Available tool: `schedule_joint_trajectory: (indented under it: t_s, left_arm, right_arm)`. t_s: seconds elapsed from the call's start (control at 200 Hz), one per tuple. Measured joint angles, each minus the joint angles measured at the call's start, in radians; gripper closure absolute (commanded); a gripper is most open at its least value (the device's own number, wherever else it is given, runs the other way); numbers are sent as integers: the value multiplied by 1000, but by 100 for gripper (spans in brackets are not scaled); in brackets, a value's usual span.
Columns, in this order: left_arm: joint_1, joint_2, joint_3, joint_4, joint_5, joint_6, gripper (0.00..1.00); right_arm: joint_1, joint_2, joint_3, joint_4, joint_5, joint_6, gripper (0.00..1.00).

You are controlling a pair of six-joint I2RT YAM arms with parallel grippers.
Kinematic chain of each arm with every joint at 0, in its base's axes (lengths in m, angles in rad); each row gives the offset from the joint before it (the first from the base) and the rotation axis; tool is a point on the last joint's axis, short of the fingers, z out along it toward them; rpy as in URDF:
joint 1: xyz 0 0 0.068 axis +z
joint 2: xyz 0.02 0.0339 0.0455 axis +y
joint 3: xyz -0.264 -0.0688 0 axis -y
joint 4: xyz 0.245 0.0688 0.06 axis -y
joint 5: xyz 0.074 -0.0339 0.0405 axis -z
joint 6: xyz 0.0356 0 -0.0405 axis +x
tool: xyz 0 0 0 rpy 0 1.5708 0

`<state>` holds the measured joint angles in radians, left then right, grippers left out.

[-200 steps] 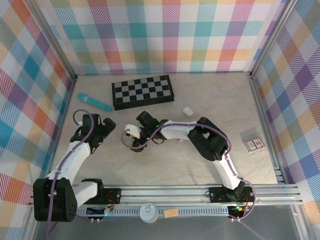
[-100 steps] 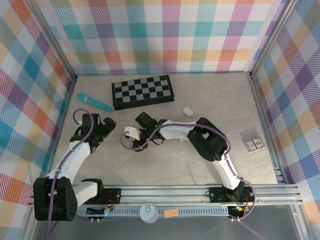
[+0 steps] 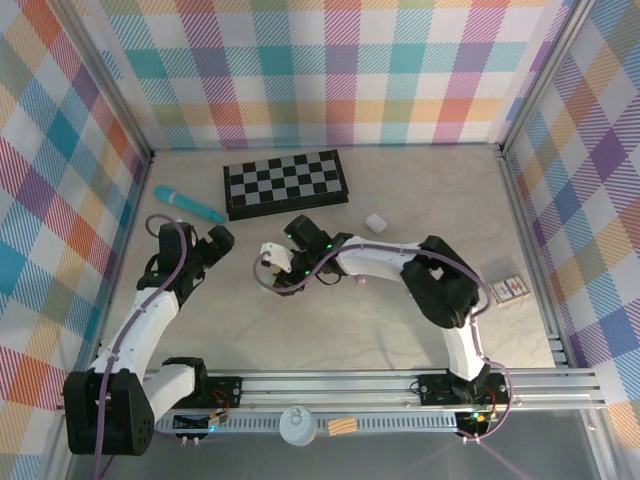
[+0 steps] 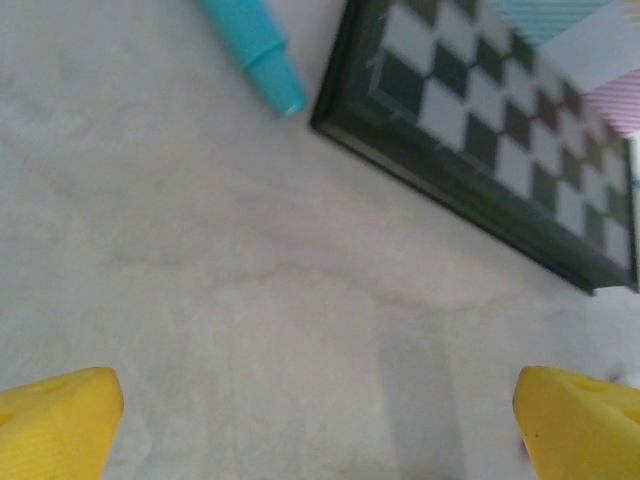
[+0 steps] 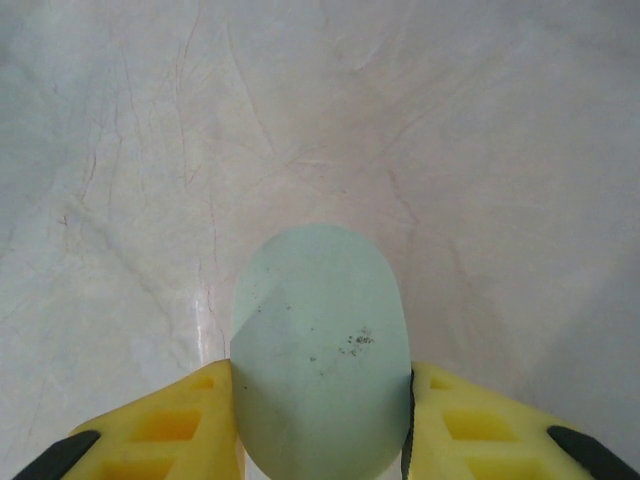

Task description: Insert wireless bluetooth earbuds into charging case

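Pale green, pebble-shaped plastic charging case (image 5: 320, 350) sits at the lower centre of the right wrist view, pinched on both sides by the yellow fingers (image 5: 170, 425) of the right gripper (image 5: 320, 400). From above, that gripper (image 3: 272, 262) is left of centre, just below the black-and-white chessboard (image 3: 286, 183). The left gripper (image 3: 215, 240) is spread wide with nothing in it, and bare table (image 4: 280, 300) lies between its tips. The task looks to be at an early stage: the case seems closed, and opening it and seating the earbuds appear to remain. Whether buds already sit inside cannot be told. The case's lower end is cut off by the frame, and no lid seam is clear. A small white rounded object (image 3: 376, 222) right of the chessboard is too small to identify.
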<state>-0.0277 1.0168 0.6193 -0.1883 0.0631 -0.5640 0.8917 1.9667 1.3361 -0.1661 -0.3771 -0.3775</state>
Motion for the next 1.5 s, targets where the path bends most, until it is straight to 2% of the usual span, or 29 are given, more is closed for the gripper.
schedule_joint_trajectory:
  t_s: [0.17,0.315,0.48,0.605,0.705,0.88,1.05,1.325,1.5]
  left_arm:
    - [-99,-25,-3,138,17,103,0]
    - [-219,-19,-27,301,89,258,0]
    - [-348,40,-55,480,222,437,0]
    - [-399,84,-101,652,356,529,0]
    - [-429,127,-104,719,450,591,0]
    - [-498,173,-84,732,561,716,0]
    - [-516,207,-17,698,644,793,0]
    - [-542,248,84,662,765,802,0]
    - [-542,252,92,663,835,761,12]
  right_arm:
    - [-99,-177,-107,2,7,24,64]
    - [-208,-334,-204,-23,9,46,64]
    - [-308,-468,-229,-110,13,47,64]
    - [-332,-539,-229,-175,14,32,64]
    - [-343,-575,-228,-221,13,20,64]
    - [-356,-611,-210,-298,-43,-2,65]
    - [-357,-635,-175,-334,-135,-13,65]
    - [-357,-678,-169,-351,-279,-24,66]
    - [-363,-685,-169,-352,-338,-27,67]
